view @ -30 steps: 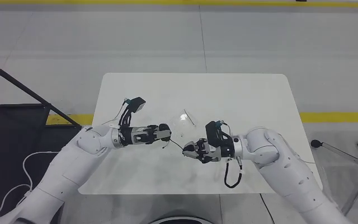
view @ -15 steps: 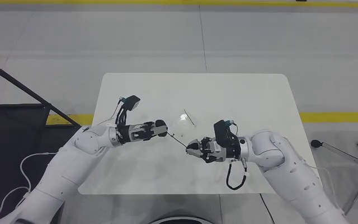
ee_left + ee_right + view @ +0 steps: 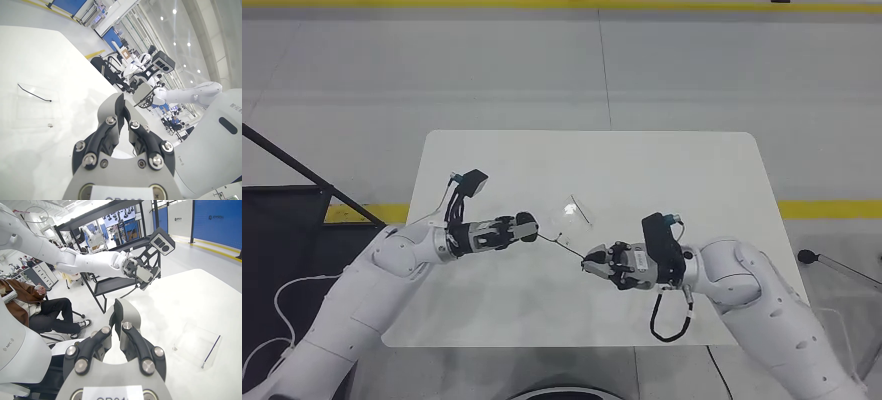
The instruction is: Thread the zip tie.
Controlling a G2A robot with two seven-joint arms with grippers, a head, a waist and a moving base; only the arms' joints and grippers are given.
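Observation:
A thin black zip tie (image 3: pixel 567 250) stretches in the air above the table's middle between my two grippers. My left gripper (image 3: pixel 533 230) is shut on one end, and in the right wrist view the tie (image 3: pixel 130 291) hangs from it toward my own fingertips. My right gripper (image 3: pixel 589 262) is shut on the other end, and the left wrist view shows the tie (image 3: pixel 141 101) sticking out of it. Seen from its own wrist, each gripper (image 3: pixel 122 106) (image 3: pixel 116 309) has its jaws pressed together.
A second black zip tie (image 3: pixel 580 208) lies on a clear sheet (image 3: pixel 37 106) on the white table (image 3: pixel 692 180), just beyond the grippers. A black frame (image 3: pixel 282 170) stands off the table's left side. There is bare tabletop to the right and at the back.
The two grippers have drawn apart: the left went back and left, the right went right. The stretch of tie between them has grown longer.

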